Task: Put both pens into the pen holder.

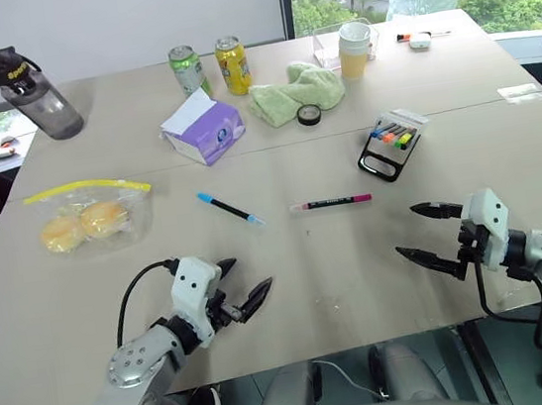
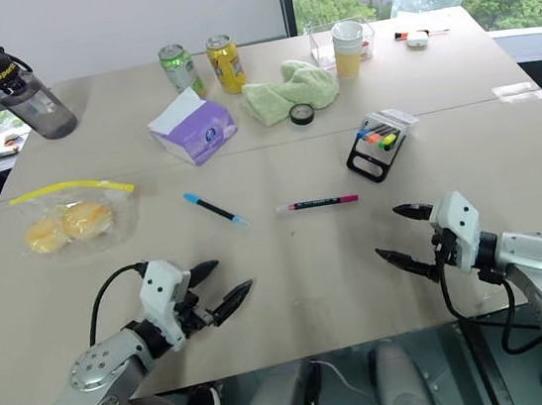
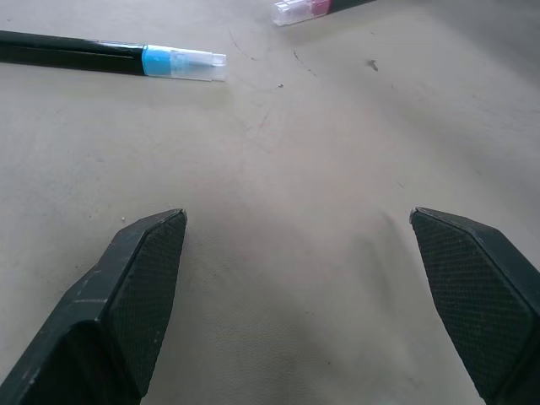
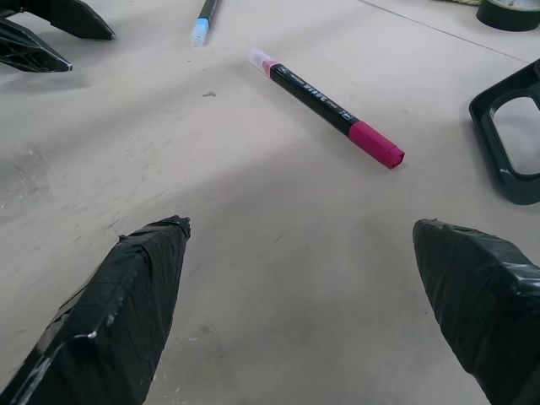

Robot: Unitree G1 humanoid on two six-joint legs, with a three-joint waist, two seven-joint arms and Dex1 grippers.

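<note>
Two pens lie flat in the middle of the table. The black pen (image 1: pixel 229 208) with light blue ends sits to the left, and its blue tip (image 3: pixel 175 63) shows in the left wrist view. The magenta pen (image 1: pixel 331 202) with a black band (image 4: pixel 325 103) lies to its right. The black wire pen holder (image 1: pixel 392 144) with coloured marker caps stands further back on the right. My left gripper (image 1: pixel 243 283) hovers open near the front edge, short of the black pen. My right gripper (image 1: pixel 429 232) is open too, in front and to the right of the magenta pen. Neither holds anything.
A purple tissue box (image 1: pixel 204 130), two cans (image 1: pixel 205 68), a green cloth (image 1: pixel 296 91), a tape roll (image 1: pixel 309 114) and a cup (image 1: pixel 355 48) stand at the back. A dark water bottle (image 1: pixel 29 92) is far left. A zip bag with buns (image 1: pixel 88 219) lies left of the pens.
</note>
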